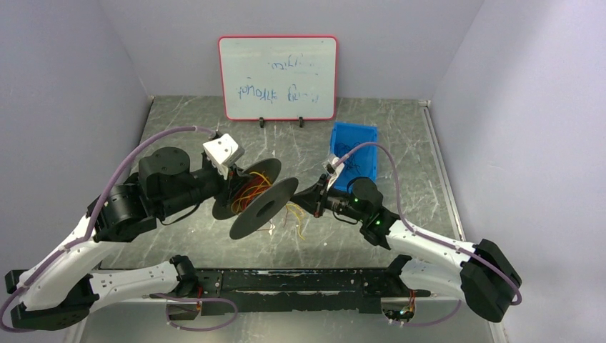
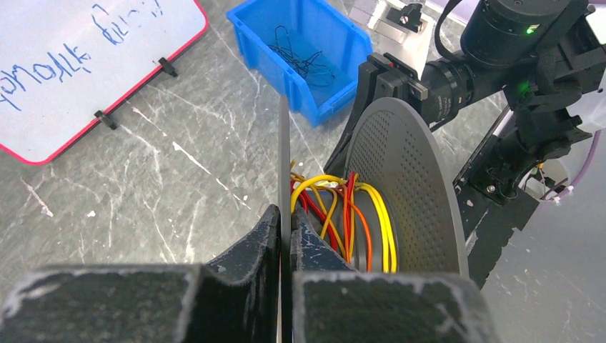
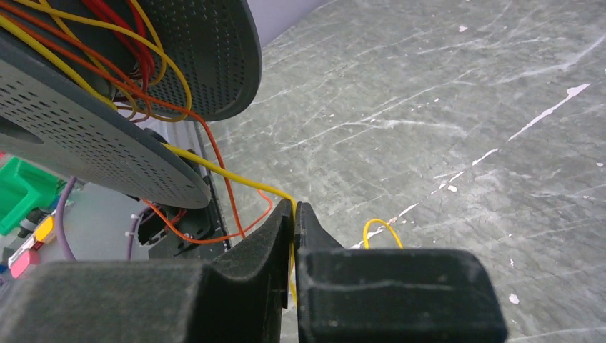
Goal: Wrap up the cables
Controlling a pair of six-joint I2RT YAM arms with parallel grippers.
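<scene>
A dark grey spool [image 1: 263, 207] with two perforated discs hangs tilted above the table's middle. Yellow, orange and red cables [image 2: 344, 207] are wound loosely round its core. My left gripper [image 2: 285, 216] is shut on the thin rim of the spool's left disc [image 2: 284, 153]; from above, the left gripper [image 1: 232, 177] meets the spool from the left. My right gripper [image 3: 294, 209] is shut on a yellow cable [image 3: 229, 171] that runs taut from the spool [image 3: 93, 139] to its fingertips. An orange strand [image 3: 218, 161] hangs slack beside it. Loose cable ends [image 1: 293, 216] dangle under the spool near the right gripper [image 1: 315, 202].
A blue bin [image 1: 355, 151] holding thin dark wires stands at the back right, just behind the right wrist. A red-framed whiteboard [image 1: 277, 77] leans at the back wall. A yellow cable loop [image 3: 382, 229] hangs over the marble table beyond the right fingers.
</scene>
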